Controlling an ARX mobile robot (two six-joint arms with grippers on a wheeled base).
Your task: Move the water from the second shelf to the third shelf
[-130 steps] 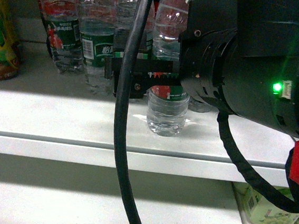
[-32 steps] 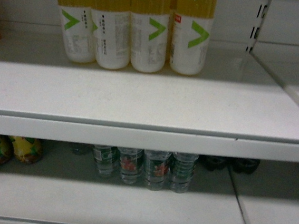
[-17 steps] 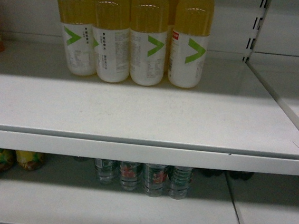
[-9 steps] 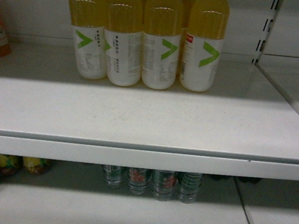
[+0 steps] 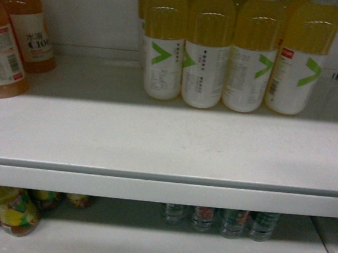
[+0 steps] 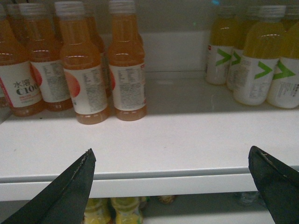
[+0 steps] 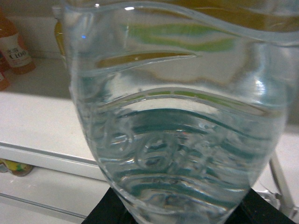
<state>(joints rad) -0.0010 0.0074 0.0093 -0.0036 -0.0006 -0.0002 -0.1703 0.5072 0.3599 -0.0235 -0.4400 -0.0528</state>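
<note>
1. The right wrist view is almost filled by the water bottle, a clear ribbed bottle seen from very close, with dark gripper parts visible at its base around 6 o'clock.
2. The right gripper's fingertips are not seen; it is clamped on the bottle.
3. The left gripper is held with its two dark fingers wide apart, at 7 and 5 o'clock of the left wrist view, nothing between them.
4. Beyond the fingers a white shelf is seen, with orange drink bottles at 10 o'clock and yellow drink bottles at 2 o'clock.
5. In the head view, neither gripper is seen; small clear bottles are stood on the lower shelf at 5 o'clock.
</note>
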